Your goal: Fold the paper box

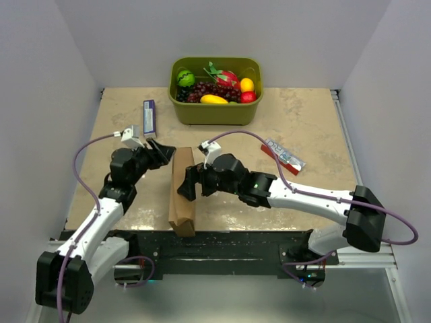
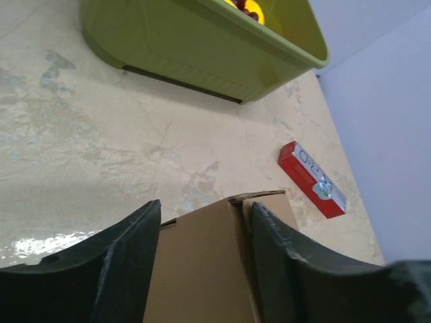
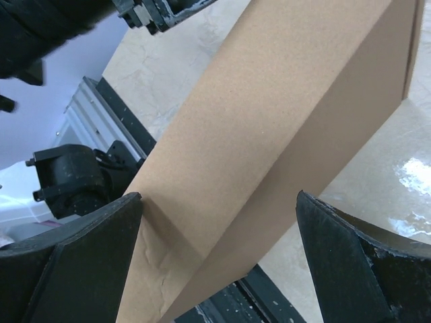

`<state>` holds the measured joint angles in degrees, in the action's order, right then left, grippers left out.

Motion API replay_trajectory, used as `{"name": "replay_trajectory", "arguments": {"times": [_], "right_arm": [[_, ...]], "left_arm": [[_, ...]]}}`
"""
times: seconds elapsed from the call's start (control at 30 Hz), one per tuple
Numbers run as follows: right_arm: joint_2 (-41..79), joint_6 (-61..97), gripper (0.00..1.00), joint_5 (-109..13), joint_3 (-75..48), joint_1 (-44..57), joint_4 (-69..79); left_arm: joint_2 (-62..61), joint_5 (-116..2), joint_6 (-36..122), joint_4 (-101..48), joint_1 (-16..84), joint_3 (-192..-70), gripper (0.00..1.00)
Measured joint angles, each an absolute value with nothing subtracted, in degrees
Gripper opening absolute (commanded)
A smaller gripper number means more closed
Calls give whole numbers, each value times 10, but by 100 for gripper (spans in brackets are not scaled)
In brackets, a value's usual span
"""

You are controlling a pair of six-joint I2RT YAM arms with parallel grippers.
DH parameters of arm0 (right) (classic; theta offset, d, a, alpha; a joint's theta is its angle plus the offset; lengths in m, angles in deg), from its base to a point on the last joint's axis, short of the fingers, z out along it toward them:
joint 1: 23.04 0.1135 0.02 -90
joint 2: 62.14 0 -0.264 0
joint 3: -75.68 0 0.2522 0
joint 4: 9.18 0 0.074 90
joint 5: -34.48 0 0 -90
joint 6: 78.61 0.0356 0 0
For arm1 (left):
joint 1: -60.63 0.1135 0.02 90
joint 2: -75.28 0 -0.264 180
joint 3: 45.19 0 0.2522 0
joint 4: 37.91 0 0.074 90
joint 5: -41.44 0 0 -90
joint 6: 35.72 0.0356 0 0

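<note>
The paper box is a brown cardboard piece folded narrow and standing on edge, running from the table's middle to its front edge. My left gripper is at the box's far end. In the left wrist view the jaws stand partly closed with the cardboard filling the gap between them. My right gripper is at the box's right side, near its middle. In the right wrist view it is wide open around the cardboard; the left finger touches it and the right finger is apart.
An olive-green tub of fruit stands at the back centre and also shows in the left wrist view. A red flat packet lies right of centre. A purple-and-white packet lies left of the tub. A black rail runs along the table's front edge.
</note>
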<state>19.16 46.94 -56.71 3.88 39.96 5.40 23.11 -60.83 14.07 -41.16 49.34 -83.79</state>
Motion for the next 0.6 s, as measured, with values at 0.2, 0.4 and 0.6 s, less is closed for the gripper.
{"name": "replay_trajectory", "arguments": {"times": [0.2,0.4,0.6], "right_arm": [[173,467,99,-589,36,390,80],[119,463,99,-597,48,355,89],[85,458,99,-606,67,321,91]], "left_arm": [[243,-580,197,-228,494,-933,84],[284,-615,203,-138,494,-935,85],[317,-696,194,-142,494,-897,65]]}}
